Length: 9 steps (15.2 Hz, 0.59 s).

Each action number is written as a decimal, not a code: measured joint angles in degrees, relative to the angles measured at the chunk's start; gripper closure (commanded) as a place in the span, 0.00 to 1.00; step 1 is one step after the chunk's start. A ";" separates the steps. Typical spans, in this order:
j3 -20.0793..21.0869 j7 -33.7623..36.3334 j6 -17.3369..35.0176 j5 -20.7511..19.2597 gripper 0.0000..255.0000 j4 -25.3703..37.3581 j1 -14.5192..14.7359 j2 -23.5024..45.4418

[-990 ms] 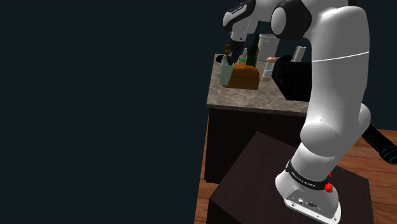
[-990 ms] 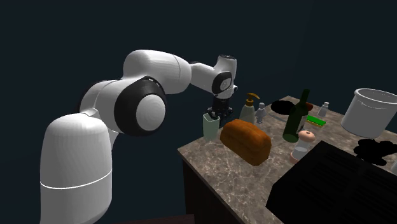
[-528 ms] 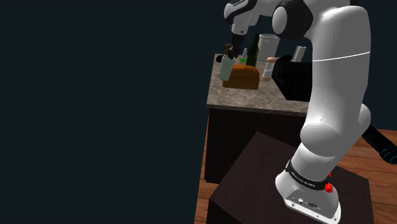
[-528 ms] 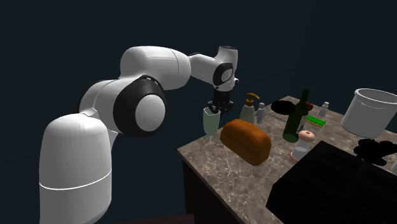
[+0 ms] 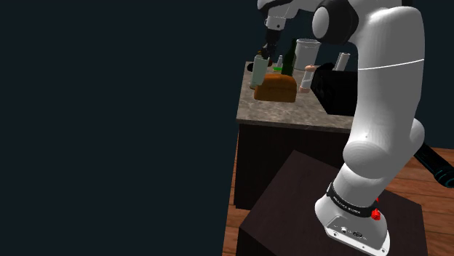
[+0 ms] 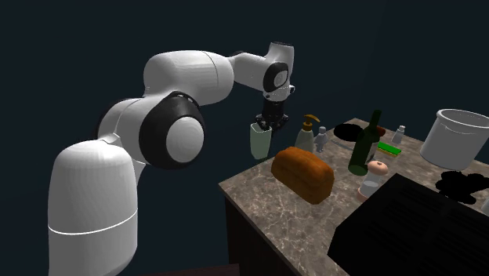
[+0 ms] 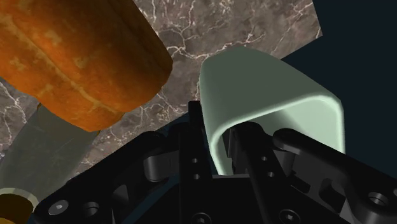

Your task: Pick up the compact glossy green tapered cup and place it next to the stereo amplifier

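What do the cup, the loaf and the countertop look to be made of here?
The cup: pale green, smooth with a soft sheen; plastic or glazed ceramic, unclear. The loaf: mottled orange-brown crust, likely bread. The countertop: brown-grey with white veins, stone look.

Item: pale green cup (image 6: 260,142), rising off the tabletop (image 6: 313,223) and now hanging above its corner near mid-frame in the second exterior view. Item: hand (image 6: 268,125), climbing toward the upper frame, carrying the cup by its rim.
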 measured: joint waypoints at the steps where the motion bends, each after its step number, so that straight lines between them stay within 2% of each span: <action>1: -0.01 0.09 -0.89 0.01 1.00 1.01 -0.14 0.13; 9: -0.11 0.75 -7.72 0.30 1.00 8.98 -1.41 1.22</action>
